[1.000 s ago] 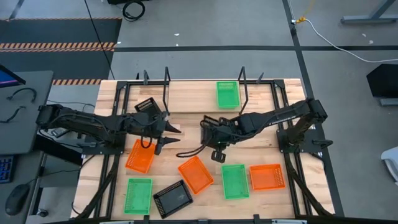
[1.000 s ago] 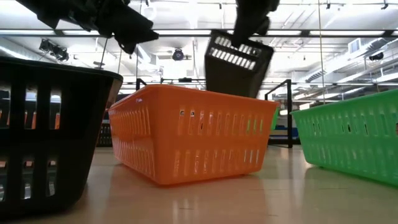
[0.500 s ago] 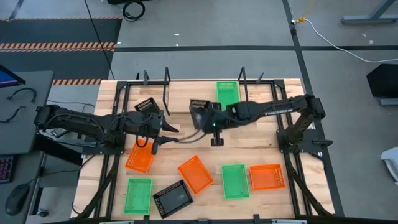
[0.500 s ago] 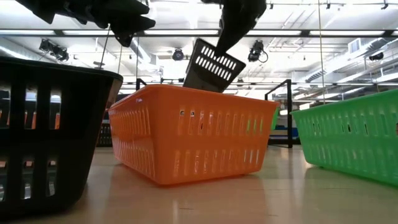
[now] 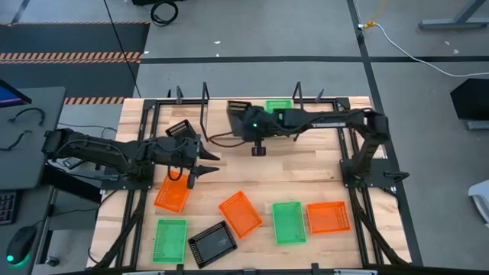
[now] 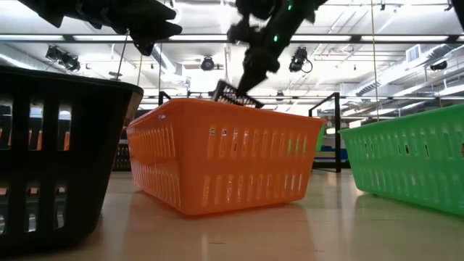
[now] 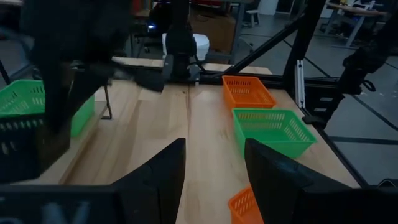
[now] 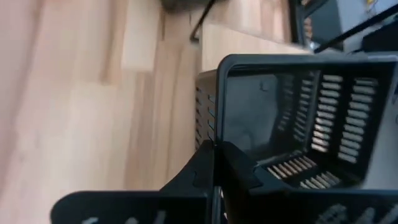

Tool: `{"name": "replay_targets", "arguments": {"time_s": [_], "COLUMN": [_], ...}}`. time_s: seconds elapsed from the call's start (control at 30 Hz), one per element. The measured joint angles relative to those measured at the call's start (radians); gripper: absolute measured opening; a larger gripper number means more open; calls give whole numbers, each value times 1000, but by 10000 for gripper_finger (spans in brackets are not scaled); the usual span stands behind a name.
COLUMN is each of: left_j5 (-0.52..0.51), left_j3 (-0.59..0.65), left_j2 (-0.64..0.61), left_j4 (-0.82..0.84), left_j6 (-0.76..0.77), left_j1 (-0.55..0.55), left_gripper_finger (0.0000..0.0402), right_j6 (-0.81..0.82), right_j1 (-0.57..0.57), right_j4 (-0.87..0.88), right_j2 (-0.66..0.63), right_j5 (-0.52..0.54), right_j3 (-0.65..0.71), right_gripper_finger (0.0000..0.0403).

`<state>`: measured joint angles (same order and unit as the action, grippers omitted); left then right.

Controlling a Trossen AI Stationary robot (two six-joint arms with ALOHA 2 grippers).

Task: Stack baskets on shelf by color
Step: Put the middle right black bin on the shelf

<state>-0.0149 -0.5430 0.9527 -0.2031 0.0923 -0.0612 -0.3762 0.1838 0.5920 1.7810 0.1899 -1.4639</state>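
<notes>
The shelf [image 5: 221, 122] runs along the table's [image 5: 321, 172] far edge, its board bounded by upright rods that keep stacks in separate bays. A green basket [image 5: 279, 106] already sits toward its right end and a black basket [image 5: 178, 129] lies on the table to its left. The right arm reaches across, its gripper [image 5: 246, 122] clamped shut on the wall of another black basket [image 5: 238, 111], held above the shelf's middle, apparently to be set down there. The left gripper [image 5: 200, 162] hovers just off the shelf's left end, fingers [image 7: 273, 171] parted and empty, probably waiting. Six loose baskets remain along the near edge: orange [image 5: 171, 191], orange [image 5: 241, 213], orange [image 5: 328, 217], green [image 5: 289, 222], green [image 5: 170, 240], black [image 5: 212, 244].
</notes>
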Motion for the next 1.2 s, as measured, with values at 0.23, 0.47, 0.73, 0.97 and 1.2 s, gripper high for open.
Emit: {"name": "replay_targets", "arguments": {"time_s": [0.23, 0.47, 0.73, 0.97, 1.2], "left_j5": [0, -26, -30, -29, -27], "left_j3": [0, 0, 0, 0, 0], "left_j2": [1, 1, 1, 1, 1], "left_j4": [-3, -9, -10, 1, 0], "left_j6": [-14, -51, -78, -78, -78], "left_j1": [2, 28, 74, 85, 85], "left_gripper_finger": [172, 172, 172, 172, 172], "right_j6": [-36, -29, 17, 90, 138], "right_j1": [32, 34, 29, 29, 30], "right_j4": [7, 111, 402, 582, 592], "right_j2": [105, 168, 316, 440, 457], "right_j5": [69, 140, 158, 189, 180], "right_j3": [-17, -166, -411, -537, -552], "right_gripper_finger": [13, 13, 13, 13, 14]}}
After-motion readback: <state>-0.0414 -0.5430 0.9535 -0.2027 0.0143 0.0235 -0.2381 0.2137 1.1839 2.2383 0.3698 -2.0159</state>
